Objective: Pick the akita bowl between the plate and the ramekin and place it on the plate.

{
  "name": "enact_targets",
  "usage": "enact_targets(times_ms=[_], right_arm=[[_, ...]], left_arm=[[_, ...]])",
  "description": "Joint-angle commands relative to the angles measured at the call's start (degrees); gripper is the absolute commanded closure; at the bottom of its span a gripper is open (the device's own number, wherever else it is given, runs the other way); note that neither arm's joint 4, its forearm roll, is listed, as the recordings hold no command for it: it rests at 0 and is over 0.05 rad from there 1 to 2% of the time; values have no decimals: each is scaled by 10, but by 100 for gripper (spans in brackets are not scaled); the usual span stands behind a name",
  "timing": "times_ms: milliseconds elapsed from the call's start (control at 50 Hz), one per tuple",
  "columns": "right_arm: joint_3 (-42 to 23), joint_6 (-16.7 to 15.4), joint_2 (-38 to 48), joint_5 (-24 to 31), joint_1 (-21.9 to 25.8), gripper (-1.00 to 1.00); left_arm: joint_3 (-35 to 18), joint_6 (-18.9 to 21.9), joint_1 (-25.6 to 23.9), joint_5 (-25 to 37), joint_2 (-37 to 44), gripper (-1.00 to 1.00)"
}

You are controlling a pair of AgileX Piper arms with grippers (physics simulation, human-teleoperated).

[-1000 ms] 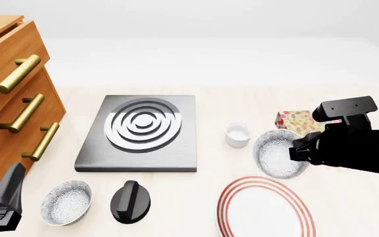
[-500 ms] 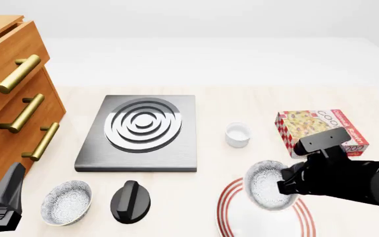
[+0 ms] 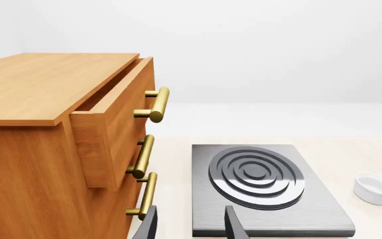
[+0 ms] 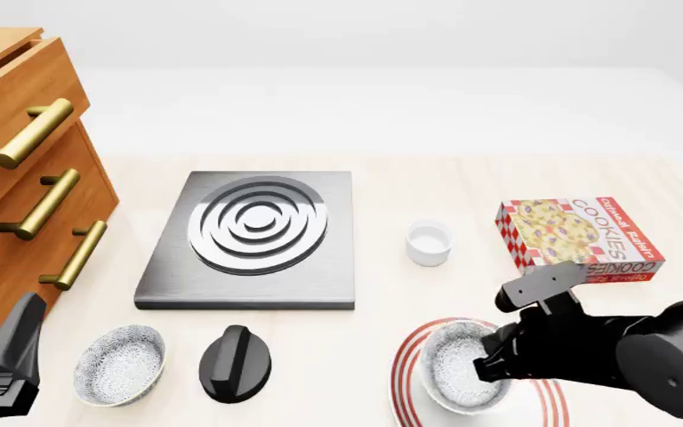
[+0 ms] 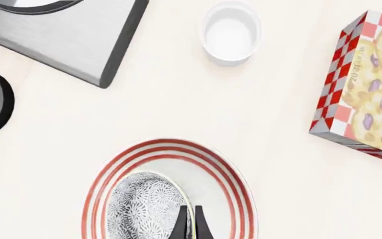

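Observation:
My right gripper (image 4: pixel 489 366) is shut on the rim of the akita bowl (image 4: pixel 458 380), white inside with a fine speckled pattern. In the right wrist view the two fingers (image 5: pixel 181 225) pinch the akita bowl (image 5: pixel 144 209) by its edge, and my right gripper (image 5: pixel 187 225) has it inside the red rings of the plate (image 5: pixel 171 147). The plate (image 4: pixel 405 374) lies near the table's front edge. I cannot tell whether the bowl touches it. The ramekin (image 4: pixel 429 243) stands behind the plate. My left gripper (image 3: pixel 191 229) is open and holds nothing.
A second speckled bowl (image 4: pixel 120 365) and a black knob (image 4: pixel 235 362) lie at the front left near my left gripper (image 4: pixel 15 342). Behind them is a grey stove plate (image 4: pixel 253 233). A wooden drawer cabinet (image 4: pixel 21 178) fills the left. A cookie box (image 4: pixel 579 236) lies at the right.
My right gripper carried the bowl from beside the ramekin toward the front edge and down into the plate's rings. The cookie box came into full view. The left arm stayed still.

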Motion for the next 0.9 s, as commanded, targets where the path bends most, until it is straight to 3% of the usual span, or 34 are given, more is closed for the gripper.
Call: enact_targets(times_ms=[20, 100, 220, 320, 380, 400, 440, 480, 520, 720, 900], right_arm=[[-2, 12, 32, -18, 17, -100], [-7, 2, 5, 3, 3, -100], [-69, -41, -125, 124, -77, -100], [-130, -59, -196, 200, -110, -100], [-193, -47, -253, 230, -101, -100], [-246, -22, -301, 242, -103, -100], [-260, -26, -319, 246, -110, -100], [-291, -75, -385, 244, -126, -100], [-298, -77, -396, 243, -121, -100], [-393, -46, -502, 275, -120, -100], [-402, -27, -551, 270, -145, -100]], left_arm=[[0, 0, 0, 0, 0, -100], [0, 0, 0, 0, 0, -100], [0, 0, 0, 0, 0, -100], [0, 0, 0, 0, 0, -100], [0, 0, 0, 0, 0, -100], [0, 0, 0, 0, 0, -100], [0, 0, 0, 0, 0, -100], [0, 0, 0, 0, 0, -100], [0, 0, 0, 0, 0, -100], [0, 0, 0, 0, 0, -100], [0, 0, 0, 0, 0, -100]])
